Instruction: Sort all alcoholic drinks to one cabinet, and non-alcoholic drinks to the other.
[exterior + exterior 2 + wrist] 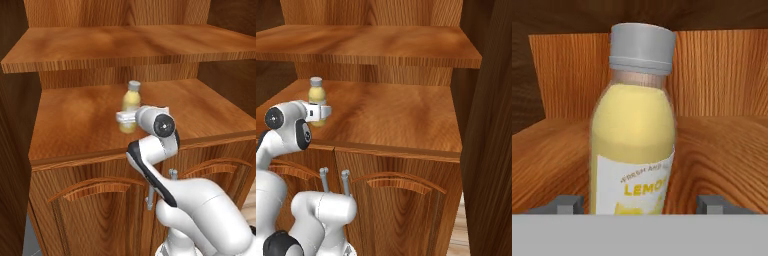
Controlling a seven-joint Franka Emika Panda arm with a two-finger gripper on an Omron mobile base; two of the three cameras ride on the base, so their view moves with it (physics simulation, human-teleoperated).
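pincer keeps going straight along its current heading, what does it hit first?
The yellow juice bottle. It stands upright on the lower shelf board, dead ahead between the open pincer fingertips. Behind it is the cabinet's back wall. Whether the pads touch the bottle can't be told.

Arm (200,210): glossy white rounded shells, showing dark bands at the joints. Round dark cap with a pale centre sitting on one joint (163,125). Boxy white hand. Finger tips (568,204) showing small, square, dark grey.
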